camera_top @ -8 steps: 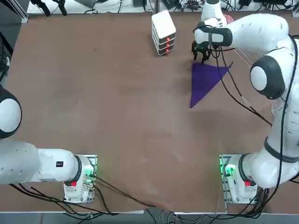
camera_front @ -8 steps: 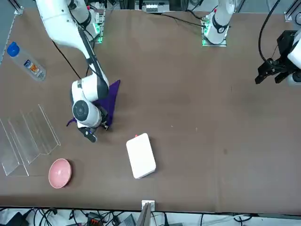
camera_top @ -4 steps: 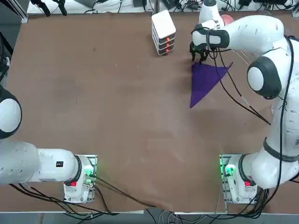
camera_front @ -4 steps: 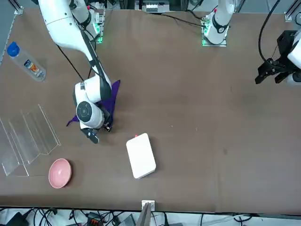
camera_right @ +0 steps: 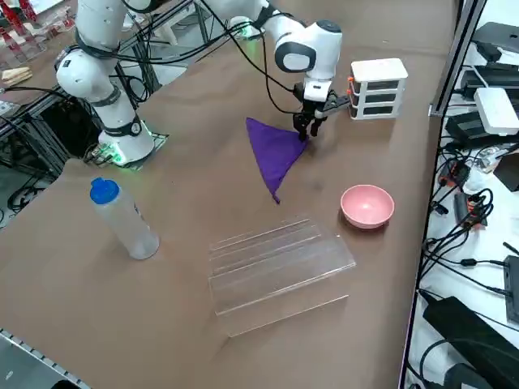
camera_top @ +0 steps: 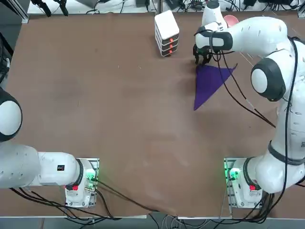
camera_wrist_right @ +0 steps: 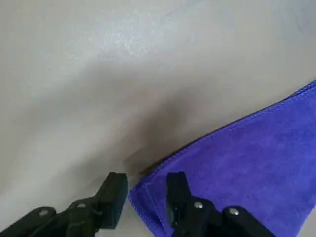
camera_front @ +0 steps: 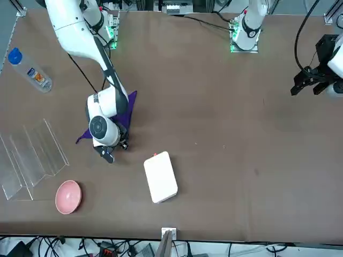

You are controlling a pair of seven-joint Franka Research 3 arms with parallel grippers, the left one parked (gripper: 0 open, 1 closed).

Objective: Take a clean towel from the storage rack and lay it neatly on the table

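Note:
The towel (camera_top: 209,82) is deep purple and lies on the brown table (camera_top: 119,95), folded into a flat triangle. My right gripper (camera_top: 202,58) points down at its far corner, close to the tabletop. In the wrist view the black fingers (camera_wrist_right: 114,193) stand a little apart with that corner (camera_wrist_right: 247,173) of the towel between them, and my gripper (camera_wrist_right: 145,186) is open. From the side, the gripper (camera_right: 306,130) meets the towel (camera_right: 276,152) at its tip. The see-through storage rack (camera_right: 276,267) stands bare, beyond the towel on the robot's right.
A white stacked box (camera_top: 167,32) with orange marks stands just left of the gripper at the far edge. A pink bowl (camera_right: 367,205) sits between the rack and that box. A clear bottle (camera_right: 122,219) with a blue cap stands near the rack's other end.
The right gripper has crept a little toward the white box at the towel's far corner, and its fingers have drawn closer together. The towel has stayed in place.

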